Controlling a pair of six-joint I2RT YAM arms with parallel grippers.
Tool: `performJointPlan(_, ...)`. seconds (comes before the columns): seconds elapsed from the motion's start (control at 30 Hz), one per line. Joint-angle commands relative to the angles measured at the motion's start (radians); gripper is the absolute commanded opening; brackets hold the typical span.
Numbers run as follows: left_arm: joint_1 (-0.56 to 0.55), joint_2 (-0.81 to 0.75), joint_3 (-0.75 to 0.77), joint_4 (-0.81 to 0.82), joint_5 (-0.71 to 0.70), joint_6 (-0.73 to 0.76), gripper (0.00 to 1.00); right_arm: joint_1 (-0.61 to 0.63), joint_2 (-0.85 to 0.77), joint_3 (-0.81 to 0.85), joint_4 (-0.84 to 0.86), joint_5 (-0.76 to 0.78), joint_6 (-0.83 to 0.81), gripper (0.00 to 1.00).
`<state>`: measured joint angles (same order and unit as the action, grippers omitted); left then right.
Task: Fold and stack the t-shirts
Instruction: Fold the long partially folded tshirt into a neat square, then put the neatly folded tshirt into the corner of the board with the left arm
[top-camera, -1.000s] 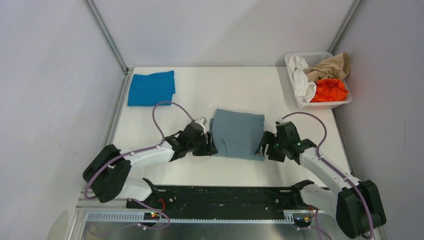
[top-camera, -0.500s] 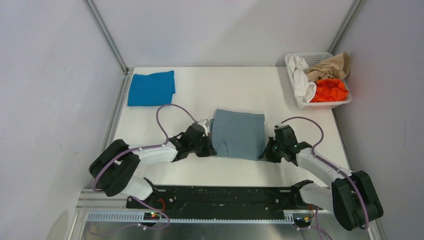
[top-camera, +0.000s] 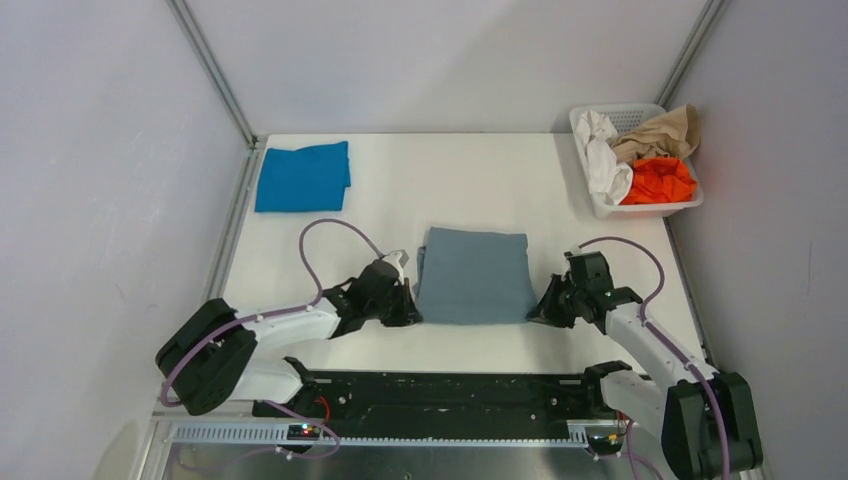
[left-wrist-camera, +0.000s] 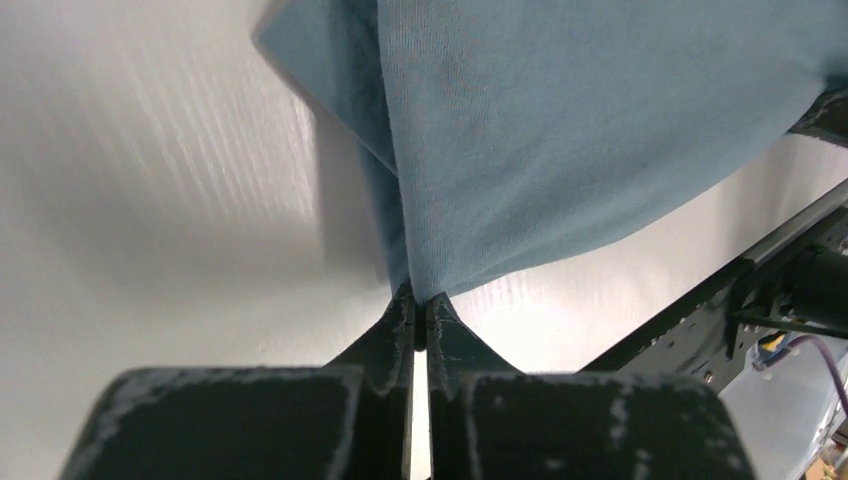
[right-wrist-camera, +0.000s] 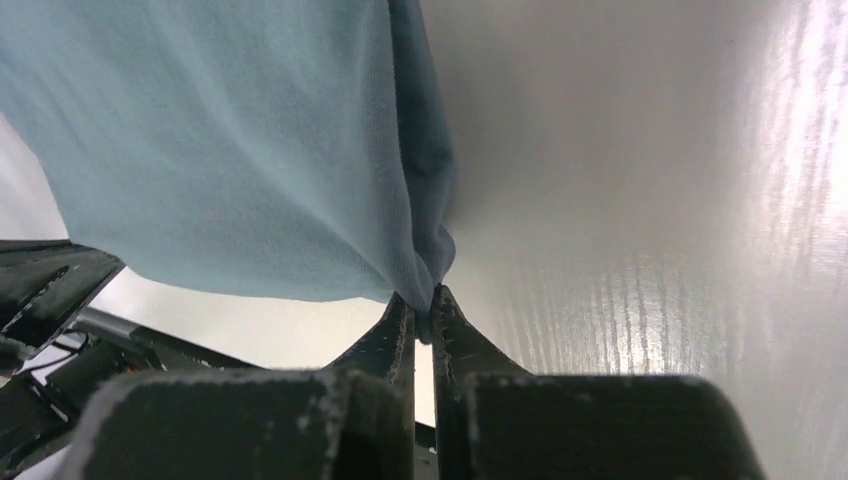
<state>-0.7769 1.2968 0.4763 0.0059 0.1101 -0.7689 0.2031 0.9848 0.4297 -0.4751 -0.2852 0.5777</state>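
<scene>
A folded grey-blue t-shirt (top-camera: 472, 276) lies at the table's near middle. My left gripper (top-camera: 412, 312) is shut on its near left corner, and the wrist view shows the cloth (left-wrist-camera: 540, 130) pinched at my left gripper's tips (left-wrist-camera: 419, 303) and lifted off the table. My right gripper (top-camera: 540, 313) is shut on the near right corner; there the cloth (right-wrist-camera: 250, 150) hangs up from my right gripper's tips (right-wrist-camera: 424, 307). A brighter blue t-shirt (top-camera: 302, 176) lies folded at the far left.
A white basket (top-camera: 676, 205) with white, tan and orange cloths stands at the far right corner. The black and metal base rail (top-camera: 440, 395) runs along the near edge. Walls close in on the left, back and right.
Both grippers closed on the grey-blue t-shirt's near corners and pulled them toward the near edge. The shirt's near edge lifted and its outline shifted slightly.
</scene>
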Motion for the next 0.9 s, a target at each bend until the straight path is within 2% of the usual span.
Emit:
performJointPlan(0.0,0.0,-0.02,-0.027,-0.091,-0.022,0.035,0.15,0.008,0.042,0.006,-0.004,-0.005,-0.048,0.1)
performJointPlan(0.03,-0.005,-0.022,-0.022,-0.091,-0.02,0.038,0.3,0.013,0.044,0.007,0.006,-0.007,-0.046,0.2)
performJointPlan(0.07,-0.007,-0.031,-0.01,-0.091,-0.009,0.044,0.37,0.018,0.039,0.011,0.009,-0.009,-0.045,0.27)
performJointPlan(0.1,-0.009,-0.037,-0.002,-0.091,-0.003,0.046,0.52,0.017,0.031,0.016,0.003,-0.009,-0.045,0.42)
performJointPlan(0.13,-0.01,-0.058,0.012,-0.09,0.01,0.052,0.59,0.016,0.007,0.031,-0.004,0.002,-0.046,0.49)
performJointPlan(0.17,-0.01,-0.072,0.02,-0.094,0.013,0.055,0.76,0.014,-0.01,0.041,-0.025,0.024,-0.047,0.62)
performJointPlan(0.2,-0.009,-0.105,0.038,-0.106,0.007,0.063,0.84,0.012,-0.053,0.064,-0.039,0.037,-0.05,0.66)
performJointPlan(0.23,-0.009,-0.123,0.047,-0.116,-0.002,0.068,0.96,0.009,-0.078,0.075,-0.066,0.069,-0.051,0.76)
performJointPlan(0.27,-0.009,-0.165,0.063,-0.133,-0.029,0.074,0.98,0.005,-0.135,0.096,-0.078,0.091,-0.05,0.83)
performJointPlan(0.3,-0.007,-0.181,0.072,-0.14,-0.049,0.075,0.99,0.0,-0.164,0.104,-0.099,0.135,-0.048,0.96)
performJointPlan(0.37,0.006,-0.208,0.101,-0.15,-0.114,0.076,1.0,-0.013,-0.257,0.115,-0.113,0.195,-0.039,1.0)
performJointPlan(0.43,0.038,-0.191,0.135,-0.151,-0.143,0.072,1.0,-0.033,-0.362,0.114,-0.125,0.235,-0.012,1.0)
performJointPlan(0.57,0.109,0.022,0.257,-0.15,-0.13,0.081,1.0,-0.071,-0.436,0.112,-0.115,0.197,-0.013,1.0)
performJointPlan(0.7,0.128,0.226,0.404,-0.162,-0.124,0.105,1.0,-0.085,-0.428,0.109,-0.097,0.141,-0.033,1.0)
performJointPlan(0.87,0.13,0.374,0.492,-0.175,-0.085,0.094,1.0,-0.087,-0.376,0.107,-0.091,0.106,-0.066,1.0)
